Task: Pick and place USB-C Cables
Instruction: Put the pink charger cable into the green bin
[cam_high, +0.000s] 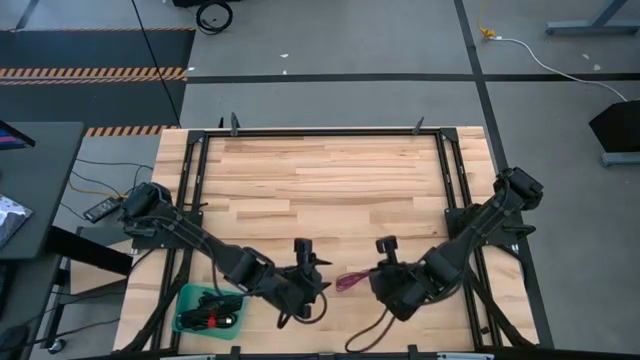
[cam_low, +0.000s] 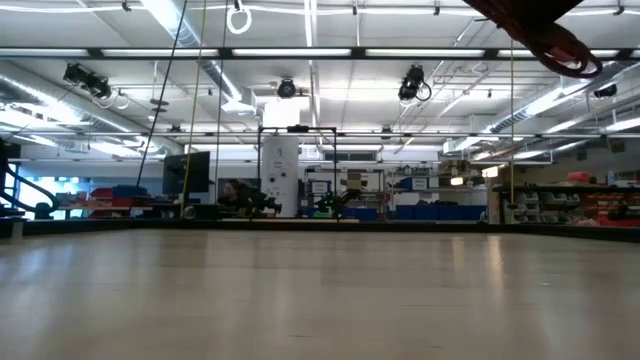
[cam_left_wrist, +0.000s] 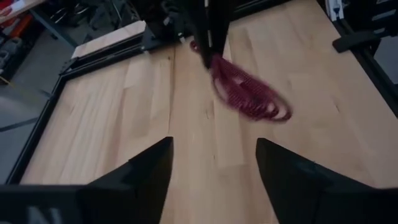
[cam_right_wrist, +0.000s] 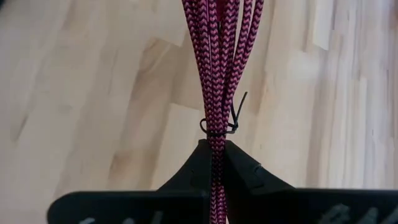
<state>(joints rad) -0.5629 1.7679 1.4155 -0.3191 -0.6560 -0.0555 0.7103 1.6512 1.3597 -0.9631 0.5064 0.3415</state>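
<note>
A magenta-red braided USB-C cable bundle (cam_right_wrist: 219, 56), tied with a thin black tie (cam_right_wrist: 221, 126), is held by my right gripper (cam_right_wrist: 214, 146) over the table's near middle. In the high view the bundle (cam_high: 351, 281) sticks out from the right gripper (cam_high: 372, 280) toward my left gripper (cam_high: 310, 280). The left gripper (cam_left_wrist: 214, 146) is open, empty and faces the bundle (cam_left_wrist: 249, 96) from a short way off. A teal tray (cam_high: 184, 305) at the near left corner holds several small black and black-and-red cable bundles (cam_high: 212, 312). My right gripper pinches the magenta bundle between its two fingers just behind the black tie (cam_right_wrist: 216, 138), with the fingers along the strands. It comes slanting down toward the table's left. The bundle is lifted clear of the table (cam_low: 555, 42), and its loops fan out beyond the fingertips.
A black metal frame (cam_high: 320, 132) runs around the light wooden tabletop (cam_high: 320, 180), whose middle and far parts are bare wood. Black cords (cam_high: 372, 335) loop below the arms at the near edge. Beyond the table there are shelves and equipment.
</note>
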